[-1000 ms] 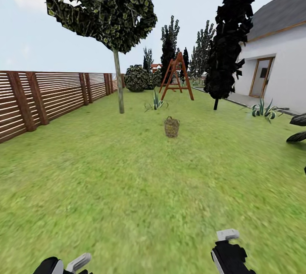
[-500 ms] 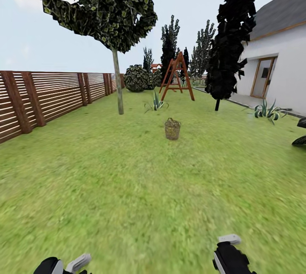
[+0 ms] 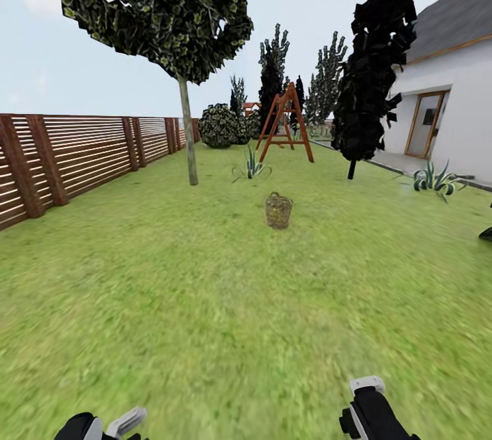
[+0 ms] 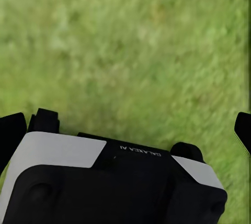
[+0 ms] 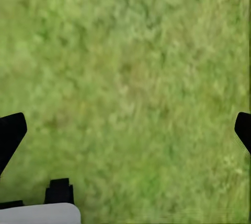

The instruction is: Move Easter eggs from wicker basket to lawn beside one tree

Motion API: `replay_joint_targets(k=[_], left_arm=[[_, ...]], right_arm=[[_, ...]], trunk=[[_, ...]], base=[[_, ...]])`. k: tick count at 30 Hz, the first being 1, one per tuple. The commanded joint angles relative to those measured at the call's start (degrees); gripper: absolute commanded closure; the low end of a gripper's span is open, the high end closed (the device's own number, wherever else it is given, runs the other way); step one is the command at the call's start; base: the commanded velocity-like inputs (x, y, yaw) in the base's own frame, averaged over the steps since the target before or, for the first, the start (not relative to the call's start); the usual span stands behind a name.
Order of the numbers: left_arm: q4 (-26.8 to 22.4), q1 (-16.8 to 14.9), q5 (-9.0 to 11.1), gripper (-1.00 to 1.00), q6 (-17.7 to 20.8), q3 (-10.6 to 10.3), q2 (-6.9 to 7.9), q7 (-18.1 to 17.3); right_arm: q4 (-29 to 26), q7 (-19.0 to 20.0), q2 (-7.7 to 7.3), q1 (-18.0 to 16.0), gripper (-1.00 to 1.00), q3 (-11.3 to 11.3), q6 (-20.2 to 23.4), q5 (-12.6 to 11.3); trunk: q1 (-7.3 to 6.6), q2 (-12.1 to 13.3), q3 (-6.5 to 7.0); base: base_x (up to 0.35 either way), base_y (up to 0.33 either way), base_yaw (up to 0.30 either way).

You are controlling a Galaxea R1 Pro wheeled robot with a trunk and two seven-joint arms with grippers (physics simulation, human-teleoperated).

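The wicker basket (image 3: 278, 211) stands upright on the lawn (image 3: 205, 303), far ahead of me near the middle of the head view. The Easter eggs are hidden at this distance. A tree (image 3: 188, 143) with a slim bare trunk rises behind the basket to its left, near the fence. Both arm ends sit low at the front, the left arm (image 3: 102, 426) and the right arm (image 3: 369, 413), far short of the basket. My left gripper (image 4: 127, 130) is open over bare grass. My right gripper (image 5: 125, 130) is open too, with nothing between its fingers.
A brown slat fence (image 3: 75, 153) runs along the left. A wooden swing frame (image 3: 285, 122), a round dark bush (image 3: 222, 126) and spiky plants (image 3: 251, 167) lie beyond the basket. A dark columnar tree (image 3: 372, 64) and a white house (image 3: 451, 105) stand at the right.
The whole view has crept forward: the basket, tree and fence sit slightly nearer. The right arm end shows a little lower in the picture. Both grippers stay open.
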Motion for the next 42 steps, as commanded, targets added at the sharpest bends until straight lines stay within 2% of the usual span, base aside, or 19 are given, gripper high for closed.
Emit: replay_joint_targets(k=[1,19,27,30,33,38,40,42], left_arm=[[0.0,0.0,-0.2,-1.0,0.3,0.2,-0.02,-0.3],[0.0,0.0,-0.2,-1.0,-0.1,0.2,-0.1,-0.3],[-0.1,0.0,-0.1,-1.0,0.0,0.3,0.18,-0.4],[-0.5,0.0,-0.1,-1.0,0.0,0.6,1.9,-0.5],[-0.8,0.0,0.0,-1.0,0.0,0.5,3.52,-0.6],[-0.7,0.0,0.0,-1.0,-0.1,0.1,3.76,-0.5],[-0.7,0.0,0.0,-1.0,-0.1,0.1,3.76,-0.5],[-0.7,0.0,0.0,-1.0,-0.1,0.1,3.76,-0.4]], right_arm=[[-0.1,0.1,-0.05,0.0,-1.0,0.0,0.3,0.3],[-0.1,0.2,-0.25,0.0,-1.0,-0.1,0.2,0.3],[-0.1,0.2,-1.3,0.0,-1.0,-0.1,0.2,0.3],[-0.1,0.6,-3.46,0.0,-1.0,-0.1,0.8,-0.4],[-0.1,0.8,-4.64,0.0,-1.0,-0.1,2.0,-0.6],[-0.6,0.9,-5.67,0.0,-1.0,-0.1,2.5,-0.7],[-1.0,1.1,-7.34,0.0,-1.0,-0.1,2.6,-0.9],[-1.2,2.2,-8.97,0.0,-1.0,-0.1,2.6,-2.2]], trunk=[[0.03,0.0,-0.07],[0.03,0.0,-0.07],[0.03,0.0,-0.2],[0.03,0.0,-0.22],[0.03,0.0,-0.22],[0.03,0.0,-0.22],[0.03,0.0,-0.22],[0.03,0.0,-0.22]], base=[[0.334,0.0,0.0],[0.335,0.0,-0.006],[0.335,0.0,-0.169],[0.335,0.0,-0.032],[0.335,0.0,-0.01],[0.335,0.0,-0.002],[0.335,0.0,0.0],[0.335,0.0,0.0]])
